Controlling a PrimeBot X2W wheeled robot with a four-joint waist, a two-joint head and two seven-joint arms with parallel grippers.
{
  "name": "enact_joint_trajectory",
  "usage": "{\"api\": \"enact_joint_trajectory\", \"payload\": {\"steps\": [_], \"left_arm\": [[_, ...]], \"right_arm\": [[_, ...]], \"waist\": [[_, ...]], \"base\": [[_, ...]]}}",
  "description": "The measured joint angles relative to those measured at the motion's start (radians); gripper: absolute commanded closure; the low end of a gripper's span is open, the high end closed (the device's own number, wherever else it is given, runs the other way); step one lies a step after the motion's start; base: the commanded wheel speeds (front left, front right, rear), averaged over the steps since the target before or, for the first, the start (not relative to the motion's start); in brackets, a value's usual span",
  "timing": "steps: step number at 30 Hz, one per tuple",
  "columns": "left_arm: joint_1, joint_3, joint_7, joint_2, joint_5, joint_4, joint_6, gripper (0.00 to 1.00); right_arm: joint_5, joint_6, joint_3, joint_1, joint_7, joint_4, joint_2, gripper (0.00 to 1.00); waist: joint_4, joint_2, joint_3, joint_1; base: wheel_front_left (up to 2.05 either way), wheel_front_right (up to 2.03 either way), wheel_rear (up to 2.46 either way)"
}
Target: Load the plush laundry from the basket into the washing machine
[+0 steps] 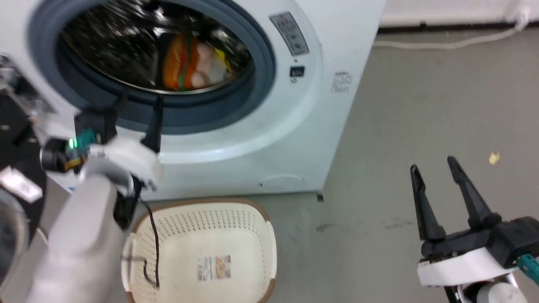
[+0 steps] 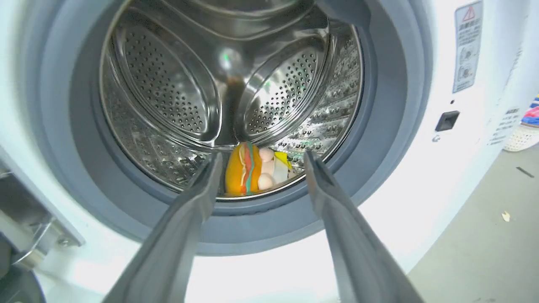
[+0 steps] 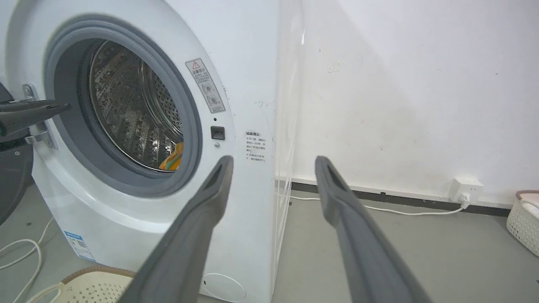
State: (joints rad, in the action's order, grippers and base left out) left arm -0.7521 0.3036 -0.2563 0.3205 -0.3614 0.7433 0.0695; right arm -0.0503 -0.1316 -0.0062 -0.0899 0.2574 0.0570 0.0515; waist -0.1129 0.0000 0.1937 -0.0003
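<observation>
The plush laundry (image 1: 189, 63) lies at the front bottom of the washing machine's (image 1: 294, 139) steel drum, hamburger side showing; it is the orange-and-pink plush (image 2: 252, 174) in the left wrist view. My left gripper (image 1: 141, 97) is open just outside the grey door seal, its fingers (image 2: 198, 202) framing the toy without touching it. The cream basket (image 1: 252, 227) sits on the floor below the machine, with just a barcode sticker on its floor. My right gripper (image 1: 433, 165) is open over bare floor to the right, holding nothing.
The washer's black-framed door (image 1: 17, 139) hangs open at the left. A white cord (image 1: 442, 42) runs along the wall to a socket (image 3: 465, 187). A second white basket (image 3: 524, 219) stands far right. A yellow scrap (image 1: 493, 158) lies on the grey floor.
</observation>
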Motion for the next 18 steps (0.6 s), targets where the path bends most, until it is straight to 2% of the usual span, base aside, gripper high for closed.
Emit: {"api": "enact_joint_trajectory", "payload": {"steps": [5,9,10,13,18], "left_arm": [[0.253,-0.060,0.000,-0.003,0.009,-0.289,-0.094,0.00],[0.440,-0.088,0.000,-0.032,0.027,-0.479,-0.144,0.00],[0.520,-0.104,0.000,-0.048,0.038,-0.561,-0.169,0.00],[0.626,-0.124,0.000,-0.077,0.049,-0.640,-0.191,0.00],[0.758,-0.129,0.000,-0.118,0.044,-0.646,-0.200,0.00]], "right_arm": [[0.000,0.000,0.001,0.046,0.000,-0.005,0.000,0.00],[0.000,0.000,0.001,0.096,0.000,-0.008,0.000,0.00],[0.000,0.000,0.005,0.115,0.000,-0.010,0.000,0.00],[0.000,0.000,0.009,0.132,0.000,-0.011,0.000,0.00],[-0.001,0.000,0.019,0.149,0.000,-0.014,0.000,0.00]], "waist": [[0.034,0.0000,-0.078,0.0000],[0.058,0.0000,-0.123,0.0000],[0.067,0.0000,-0.141,0.0001],[0.073,0.0000,-0.162,0.0001],[0.074,0.0000,-0.187,0.0001]], "base": [[0.00,0.00,0.00],[0.00,0.00,0.00],[0.00,0.00,0.00],[0.00,0.00,0.00],[0.00,0.00,0.00]]}}
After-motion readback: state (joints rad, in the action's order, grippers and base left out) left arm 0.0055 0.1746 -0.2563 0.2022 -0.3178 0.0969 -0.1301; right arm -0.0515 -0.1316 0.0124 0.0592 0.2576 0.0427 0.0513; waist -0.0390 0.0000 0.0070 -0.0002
